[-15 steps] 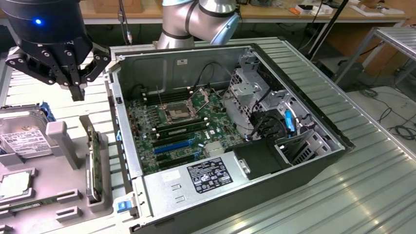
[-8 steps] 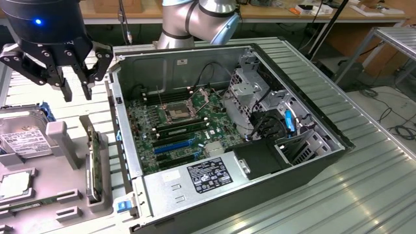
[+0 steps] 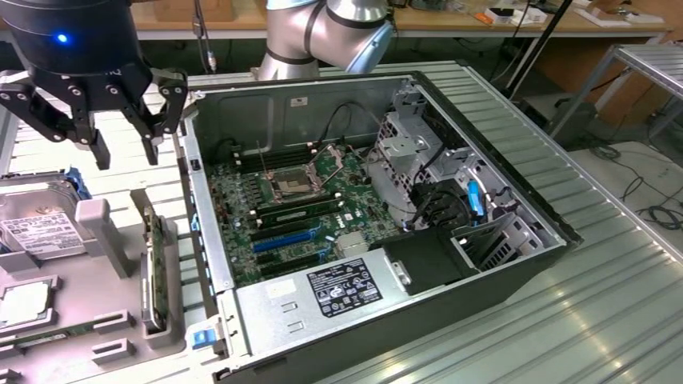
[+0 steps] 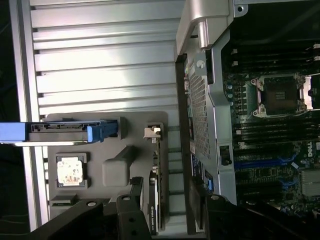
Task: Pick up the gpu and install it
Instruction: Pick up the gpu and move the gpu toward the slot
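Observation:
The gpu (image 3: pixel 153 268) stands on its edge in a slot of the grey parts tray (image 3: pixel 101 332), on the exterior view's left, beside the open computer case (image 3: pixel 427 88). It is a thin green card with a silvery end bracket (image 4: pixel 154 132). My gripper (image 3: pixel 128 156) hangs well above the tray, over the card's far end. It is open and nothing sits between its black fingers (image 3: pixel 101 148). In the wrist view the gpu (image 4: pixel 154 197) runs between the two dark fingers (image 4: pixel 131 207), apart from both. Blue expansion slots (image 3: pixel 286 236) lie free on the motherboard.
A silver hard drive (image 3: pixel 37 228) with a white label and a processor chip (image 3: pixel 21 304) sit in the same tray. The case holds a power supply (image 3: pixel 347 288), drive cages (image 3: pixel 427 160) and cables. The arm's base (image 3: pixel 320 32) stands behind the case on a ribbed metal table (image 3: pixel 597 304).

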